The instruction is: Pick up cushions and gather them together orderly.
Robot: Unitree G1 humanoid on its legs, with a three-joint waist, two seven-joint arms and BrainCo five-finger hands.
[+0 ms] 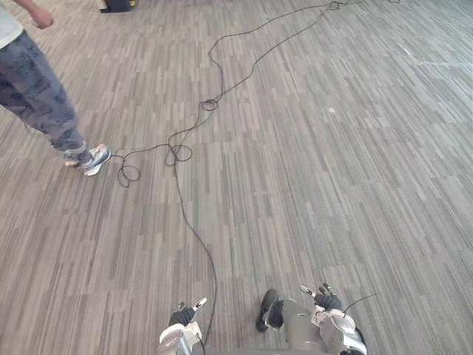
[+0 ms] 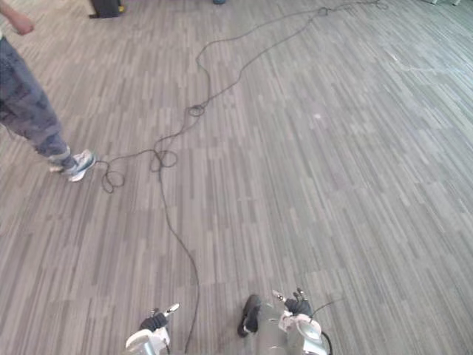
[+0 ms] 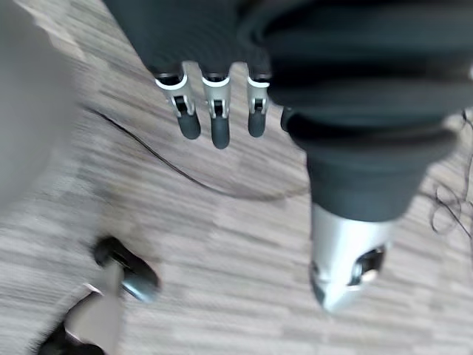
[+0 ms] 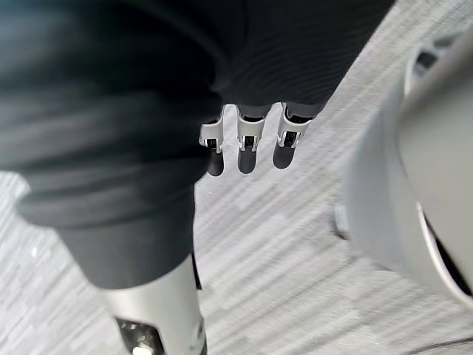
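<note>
While left hand open, person beyond.

Grey striped carpet floor throughout. Person at far left, mostly cut off by the frame: patterned grey-blue trousers, hand beside waist. Grey-white sneaker flat on floor, toe pointing right. Black object on floor at far edge, cut off. Small white speck on floor, well apart from person.

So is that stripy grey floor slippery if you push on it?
Probably not: the floor looks like matt striped carpet with no shine, so it should grip. It likely gives slightly under a push. It lies flat with no loose edge showing, so it seems unlikely to bunch up.
</note>
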